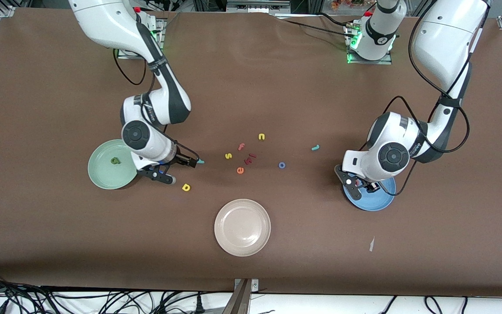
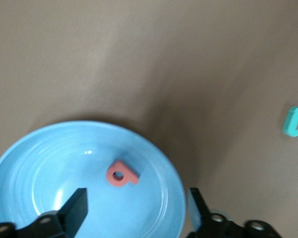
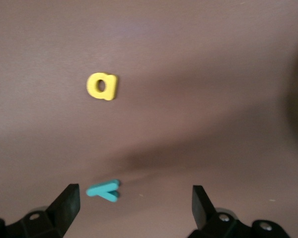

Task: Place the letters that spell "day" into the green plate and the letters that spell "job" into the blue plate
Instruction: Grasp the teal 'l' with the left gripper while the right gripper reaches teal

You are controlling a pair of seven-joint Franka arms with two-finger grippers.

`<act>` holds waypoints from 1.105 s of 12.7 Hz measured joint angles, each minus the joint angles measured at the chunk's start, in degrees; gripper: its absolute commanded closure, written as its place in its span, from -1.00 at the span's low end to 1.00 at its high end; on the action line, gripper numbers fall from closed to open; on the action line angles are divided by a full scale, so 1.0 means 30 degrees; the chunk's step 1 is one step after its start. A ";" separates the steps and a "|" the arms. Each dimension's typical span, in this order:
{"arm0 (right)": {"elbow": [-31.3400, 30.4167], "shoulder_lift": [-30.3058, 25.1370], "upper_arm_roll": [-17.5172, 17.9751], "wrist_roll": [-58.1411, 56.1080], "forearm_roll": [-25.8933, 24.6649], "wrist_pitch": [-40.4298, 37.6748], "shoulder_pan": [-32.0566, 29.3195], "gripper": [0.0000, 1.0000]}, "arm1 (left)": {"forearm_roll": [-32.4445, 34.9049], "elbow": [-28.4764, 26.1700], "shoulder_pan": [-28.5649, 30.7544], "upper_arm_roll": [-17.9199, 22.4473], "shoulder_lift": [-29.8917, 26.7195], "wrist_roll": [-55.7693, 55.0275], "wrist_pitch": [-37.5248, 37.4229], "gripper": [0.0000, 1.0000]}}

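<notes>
With the coral b lying loose in the blue plate, the left gripper hangs over that plate, jaws spread wide and empty. The right gripper is low over the table beside the green plate, fingers wide apart, the teal y on the table between them, ungripped. The d sits in the green plate. The a, o and j wait on the table. Next, I'd say: close on the y, a thin piece needing a square pinch.
</notes>
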 measured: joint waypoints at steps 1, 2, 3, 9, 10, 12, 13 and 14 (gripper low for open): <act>0.0186 0.0308 0.0002 0.0619 0.0149 0.0416 0.0212 -1.00 | 0.0000 -0.0005 -0.0225 -0.0241 -0.0132 -0.0451 -0.0344 -1.00; 0.0296 0.0566 0.0015 0.1082 0.0296 0.0787 0.0371 -1.00 | 0.0000 -0.0063 -0.0597 -0.0348 -0.0264 -0.1457 -0.0649 -1.00; 0.0362 0.0772 0.0034 0.1355 0.0392 0.1026 0.0532 -1.00 | 0.0000 -0.0318 -0.1012 -0.0408 -0.0411 -0.2769 -0.0789 -1.00; 0.0389 0.1379 0.0383 0.1612 0.0529 0.1552 0.1089 -1.00 | 0.0000 -0.3425 -0.3066 -0.1044 -0.0629 -1.2286 0.1145 -1.00; 0.0388 0.1493 0.0403 0.1618 0.0530 0.1583 0.1240 -0.98 | 0.0000 -0.3853 -0.3083 -0.1127 -0.0642 -1.2901 0.1713 -1.00; 0.0388 0.1741 0.0409 0.1628 0.0532 0.1721 0.1438 -0.90 | 0.0000 -0.4867 -0.2893 -0.1106 -0.0662 -1.3349 0.3466 -0.88; 0.0388 0.1877 0.0409 0.1628 0.0533 0.1834 0.1473 -0.88 | 0.0000 -0.5508 -0.2768 -0.1094 -0.0660 -1.3410 0.4594 -0.70; 0.0388 0.2002 0.0409 0.1628 0.0533 0.1997 0.1511 -0.83 | 0.0000 -0.6019 -0.2706 -0.1070 -0.0661 -1.3425 0.5338 -0.42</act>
